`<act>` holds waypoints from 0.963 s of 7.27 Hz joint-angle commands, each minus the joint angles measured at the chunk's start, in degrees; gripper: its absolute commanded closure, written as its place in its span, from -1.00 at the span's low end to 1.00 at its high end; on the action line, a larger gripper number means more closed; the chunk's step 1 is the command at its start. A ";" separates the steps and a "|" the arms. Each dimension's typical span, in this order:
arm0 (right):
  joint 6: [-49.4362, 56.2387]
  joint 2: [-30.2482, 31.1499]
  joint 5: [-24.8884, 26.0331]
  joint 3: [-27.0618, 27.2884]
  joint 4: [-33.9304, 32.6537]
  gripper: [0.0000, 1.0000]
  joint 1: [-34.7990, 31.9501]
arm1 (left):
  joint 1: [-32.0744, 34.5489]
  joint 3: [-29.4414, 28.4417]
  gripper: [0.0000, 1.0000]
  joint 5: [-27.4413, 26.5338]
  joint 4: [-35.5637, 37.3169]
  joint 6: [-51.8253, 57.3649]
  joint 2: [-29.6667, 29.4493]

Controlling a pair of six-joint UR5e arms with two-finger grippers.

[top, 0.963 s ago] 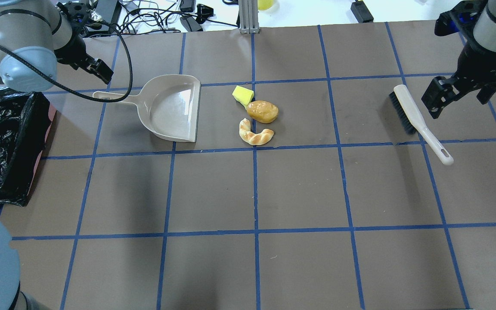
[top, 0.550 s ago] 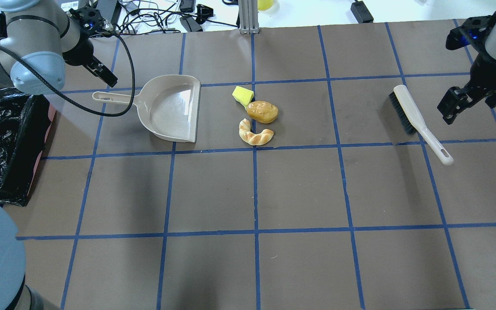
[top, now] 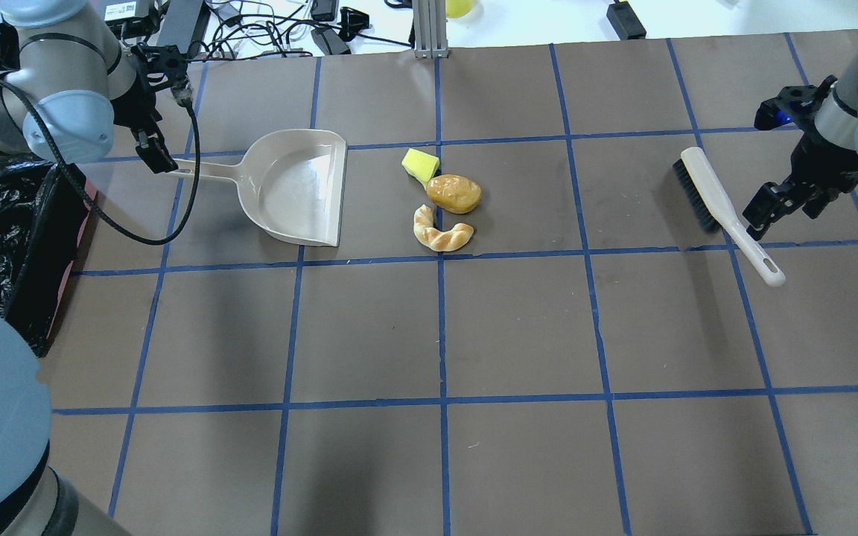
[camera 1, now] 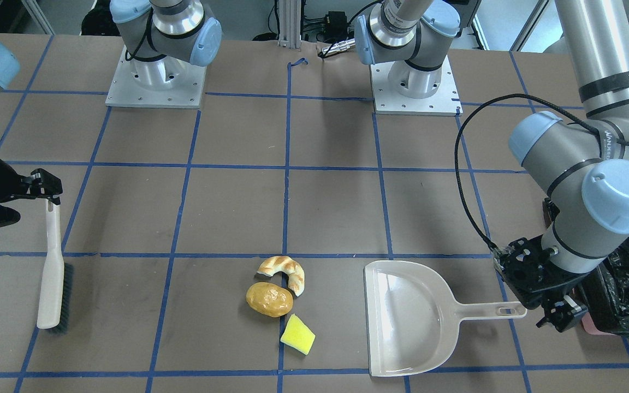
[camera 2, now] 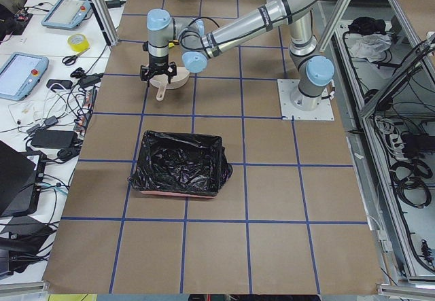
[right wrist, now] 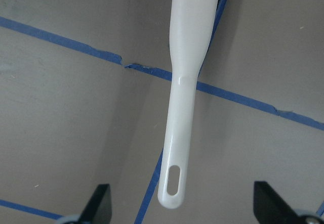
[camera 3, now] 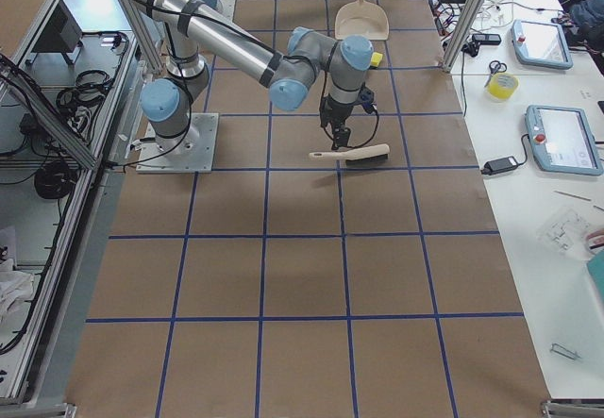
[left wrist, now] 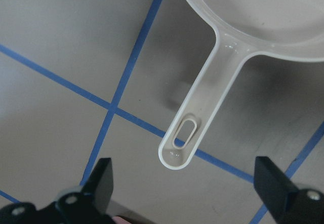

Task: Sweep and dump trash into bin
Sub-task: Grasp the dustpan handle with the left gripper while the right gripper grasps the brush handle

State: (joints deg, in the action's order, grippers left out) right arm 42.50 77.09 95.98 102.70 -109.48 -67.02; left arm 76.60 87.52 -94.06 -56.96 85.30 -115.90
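- Our left fingers (left wrist: 101, 183) point down, spread wide and empty, above the handle end of the beige plastic dustpan (left wrist: 200, 118).
- Our right fingers (right wrist: 99, 204), likewise released, hover either side of the white black-bristled brush (right wrist: 185, 82).

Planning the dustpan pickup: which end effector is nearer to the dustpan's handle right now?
Left. The left end effector hangs over the tip of the dustpan handle; the right end effector is far off on the opposite side, over the brush handle.
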 commanded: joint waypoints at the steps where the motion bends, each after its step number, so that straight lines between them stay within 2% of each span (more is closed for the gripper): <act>1: 2.14 -3.60 0.44 0.13 -1.88 -1.00 0.05 | -0.13 -3.65 -1.00 1.34 -5.94 13.06 -2.31; 3: 2.58 -5.71 0.96 0.83 -1.97 -1.00 0.05 | 0.04 -4.20 -1.00 1.17 -7.45 19.01 -4.76; 4: 2.41 -5.98 1.06 1.62 -1.88 -1.00 0.05 | -0.04 -4.37 -1.00 0.64 -9.98 19.55 -5.47; 7: 2.32 -6.07 1.14 2.85 -1.88 -1.00 0.05 | 0.13 -4.55 -1.00 0.11 -9.92 17.98 -5.83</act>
State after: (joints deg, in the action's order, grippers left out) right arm 44.89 71.07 97.07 105.30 -111.40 -66.97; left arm 76.75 83.10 -93.83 -66.88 103.78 -121.57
